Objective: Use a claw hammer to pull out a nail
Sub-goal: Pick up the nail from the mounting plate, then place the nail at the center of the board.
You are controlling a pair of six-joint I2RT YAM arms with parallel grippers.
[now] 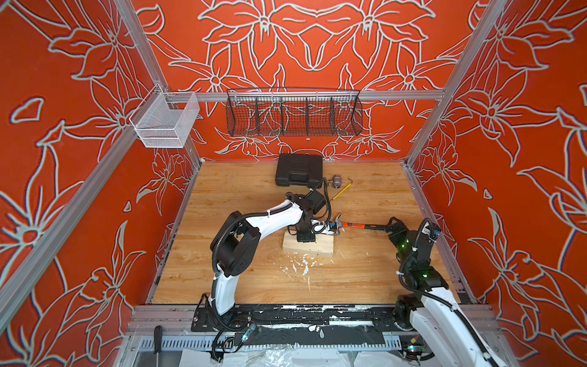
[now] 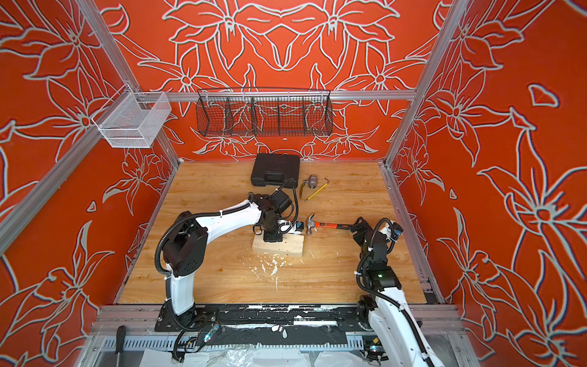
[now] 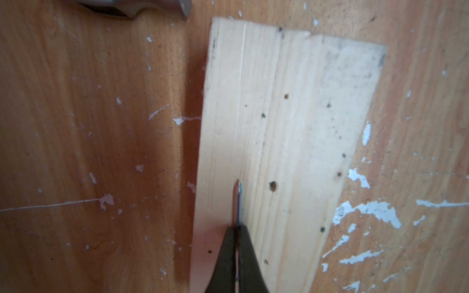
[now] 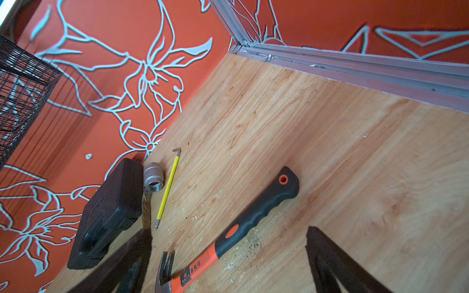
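The claw hammer [image 1: 355,225] [image 2: 327,225] lies flat on the wooden table, with its steel head [image 3: 134,7] just off the end of the pale wooden block [image 1: 317,249] [image 3: 291,126]. My left gripper [image 3: 237,228] points down over the block and is shut on the nail [image 3: 238,203], a thin silver pin sticking out past the fingertips. I cannot tell whether its tip touches the wood. My right gripper [image 4: 228,233] [image 1: 392,227] hovers open over the hammer's black rubber handle end [image 4: 266,203], one finger on each side and clear of it.
A black case [image 1: 298,170], a metal fitting [image 1: 336,182], a yellow rod with a hooked metal end and a thin brownish metal piece lie at the back of the table. A black wire basket [image 1: 295,114] and a white mesh basket [image 1: 165,122] hang on the frame. White flecks dot the table near the block.
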